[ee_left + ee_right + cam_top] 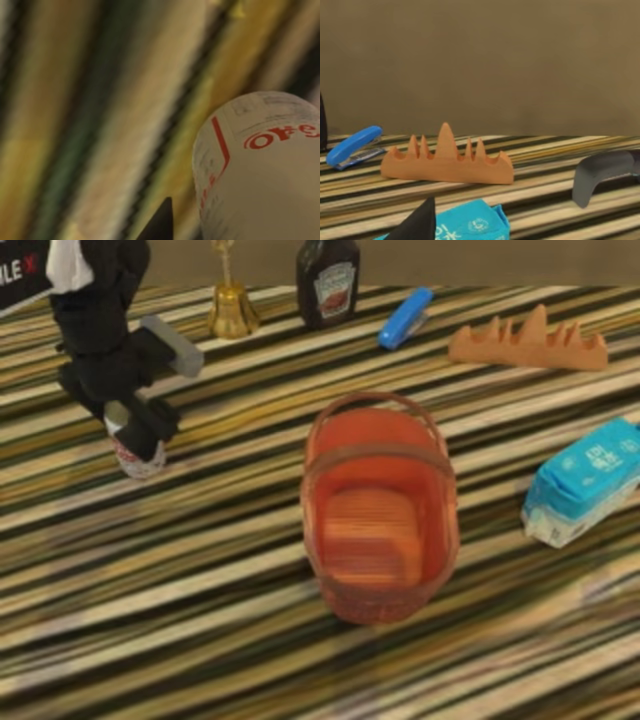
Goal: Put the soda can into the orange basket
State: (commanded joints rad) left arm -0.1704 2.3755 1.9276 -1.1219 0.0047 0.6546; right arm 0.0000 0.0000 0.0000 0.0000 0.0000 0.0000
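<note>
The soda can, silver-white with red markings, stands upright on the striped cloth at the table's left. My left gripper reaches down over it from above, open, with the can between its jaws. In the left wrist view the can shows at the lower right beside one dark fingertip, and a thin gap shows between them. The orange basket, oval with a hoop handle, sits at the table's middle, well to the right of the can. My right gripper is out of the top view and is near the blue pack.
Along the back stand a brass bell, a dark sauce bottle, a blue stapler and a flat orange toothed rack. A blue tissue pack lies at the right. A grey curved object shows in the right wrist view.
</note>
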